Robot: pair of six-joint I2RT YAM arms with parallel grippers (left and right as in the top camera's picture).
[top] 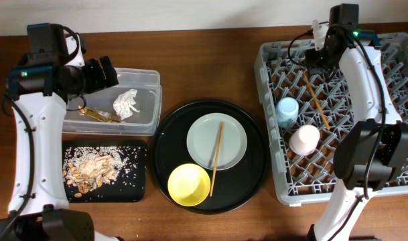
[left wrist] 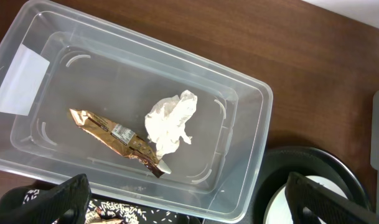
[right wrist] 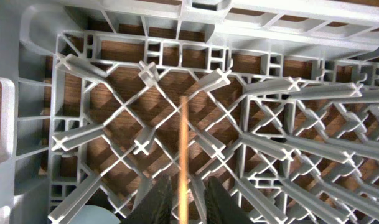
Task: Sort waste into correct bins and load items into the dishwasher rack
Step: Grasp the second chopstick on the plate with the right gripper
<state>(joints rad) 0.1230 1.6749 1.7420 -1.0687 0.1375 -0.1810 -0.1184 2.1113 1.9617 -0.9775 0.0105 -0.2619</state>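
The clear tub (top: 145,79) holds the white napkin (top: 126,104) and the gold-brown wrapper (top: 100,115); both also show in the left wrist view, the napkin (left wrist: 170,123) beside the wrapper (left wrist: 114,134). My left gripper (top: 106,72) (left wrist: 189,190) hovers over the tub, open and empty. Tan food scraps (top: 90,169) lie in the black rectangular tray (top: 138,187). My right gripper (top: 321,59) (right wrist: 189,183) is over the far side of the grey rack (top: 270,167). Its fingers are slightly apart around one chopstick (top: 317,100) (right wrist: 184,143) that lies in the rack, with gaps on both sides.
The rack also holds the blue cup (top: 287,110) and the pinkish cup (top: 304,139). The round black tray (top: 167,144) carries the grey-white plate (top: 234,134), the second chopstick (top: 217,157) across it, and the yellow bowl (top: 189,184).
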